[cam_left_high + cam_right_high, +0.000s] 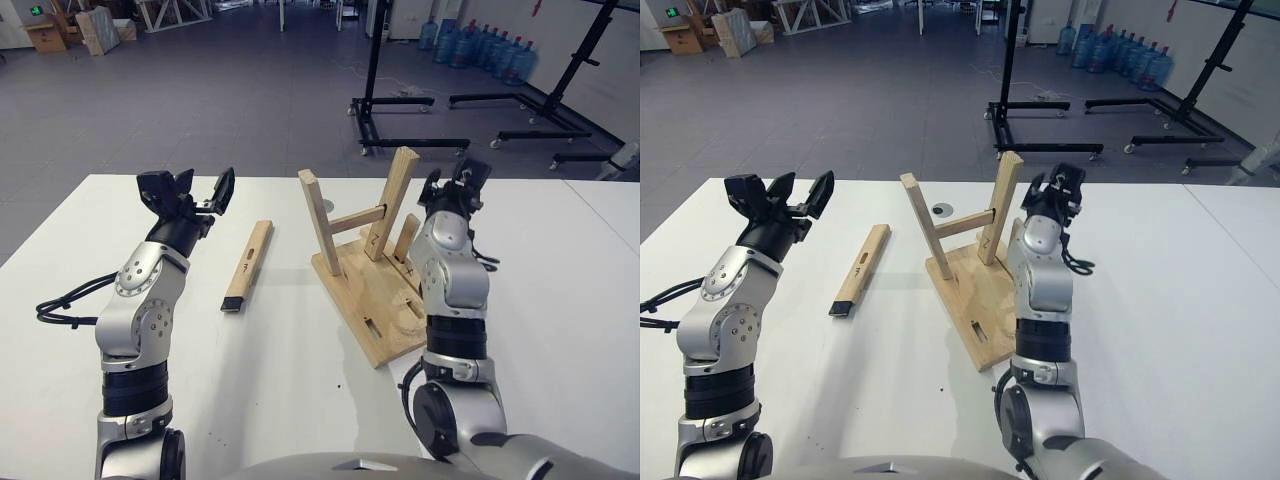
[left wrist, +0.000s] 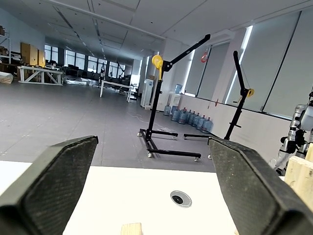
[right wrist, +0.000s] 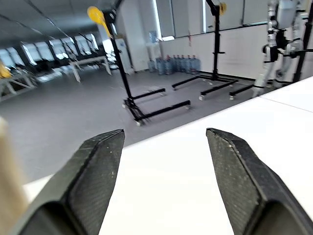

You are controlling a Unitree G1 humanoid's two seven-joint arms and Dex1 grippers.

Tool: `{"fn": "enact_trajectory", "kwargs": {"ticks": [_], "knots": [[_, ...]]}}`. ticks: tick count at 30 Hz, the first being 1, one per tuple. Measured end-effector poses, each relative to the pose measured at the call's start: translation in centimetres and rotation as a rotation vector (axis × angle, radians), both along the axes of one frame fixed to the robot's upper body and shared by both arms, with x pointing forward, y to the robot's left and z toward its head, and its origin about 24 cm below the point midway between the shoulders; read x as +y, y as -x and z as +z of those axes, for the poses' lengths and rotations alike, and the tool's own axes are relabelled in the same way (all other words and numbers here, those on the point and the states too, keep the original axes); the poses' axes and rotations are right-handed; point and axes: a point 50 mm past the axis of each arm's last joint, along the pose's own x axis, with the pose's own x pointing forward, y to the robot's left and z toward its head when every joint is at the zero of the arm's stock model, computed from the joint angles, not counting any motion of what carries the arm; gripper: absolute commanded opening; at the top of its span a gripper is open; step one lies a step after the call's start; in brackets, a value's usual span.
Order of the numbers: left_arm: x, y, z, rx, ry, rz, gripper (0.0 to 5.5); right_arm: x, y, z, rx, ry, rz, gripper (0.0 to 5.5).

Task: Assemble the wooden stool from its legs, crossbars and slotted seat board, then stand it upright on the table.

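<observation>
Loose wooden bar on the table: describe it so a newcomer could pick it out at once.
On the white table, look between the left gripper and the seat board that carries two standing legs. The loose wooden bar lies flat there, alone. Unlike the other wood, it joins no other piece, and has a slot on top and a dark near end.

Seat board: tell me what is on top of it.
A left leg and a right leg stand tilted on the seat board, joined by a crossbar; another wooden piece sits just right of the right leg. The right arm hides the board's right side.
</observation>
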Motion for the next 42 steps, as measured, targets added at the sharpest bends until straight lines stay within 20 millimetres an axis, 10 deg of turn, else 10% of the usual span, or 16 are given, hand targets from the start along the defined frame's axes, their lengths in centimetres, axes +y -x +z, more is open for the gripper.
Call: {"fn": "enact_trajectory", "kwargs": {"ticks": [11, 22, 31, 42], "knots": [[0.0, 0.0, -0.1, 0.002, 0.000, 0.000, 4.12, -1.9, -0.4, -1.7, 0.049, 0.009, -0.014, 3.05], [0.2, 0.2, 0.2, -0.008, 0.002, 0.011, 4.12, -7.7, -1.4, 6.3, -0.053, 0.070, 0.246, 3.05], [0.5, 3.3, -3.0, 0.154, -0.043, -0.035, 4.38, -13.0, 5.1, -3.1, 0.570, 0.338, 0.978, 3.83], [-0.9, 2.8, -2.6, 0.138, -0.030, -0.074, 5.40, -9.5, 2.9, -7.6, 0.637, 0.379, 1.159, 5.38]]}}
